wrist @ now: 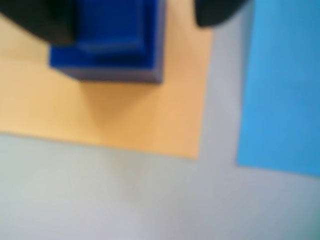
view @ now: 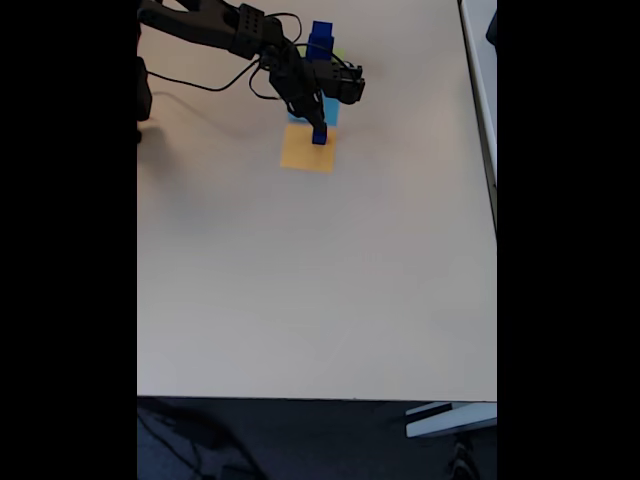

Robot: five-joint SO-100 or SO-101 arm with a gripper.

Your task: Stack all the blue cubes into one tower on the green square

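On a pale counter [view: 300, 280], the arm's end effector [view: 319, 133] hangs over the orange square [wrist: 125, 115], its dark fingers [wrist: 45, 25] on either side of a small pile of blue cubes [wrist: 112, 45], though the blurred wrist view cannot settle whether they grip it. A taller blue tower [view: 322, 40] stands behind, near the green square [view: 338, 58], which is barely visible. In my judgement, a loose or off-centre hold could scatter the stepped pile in transit, or knock over the tower on arrival.
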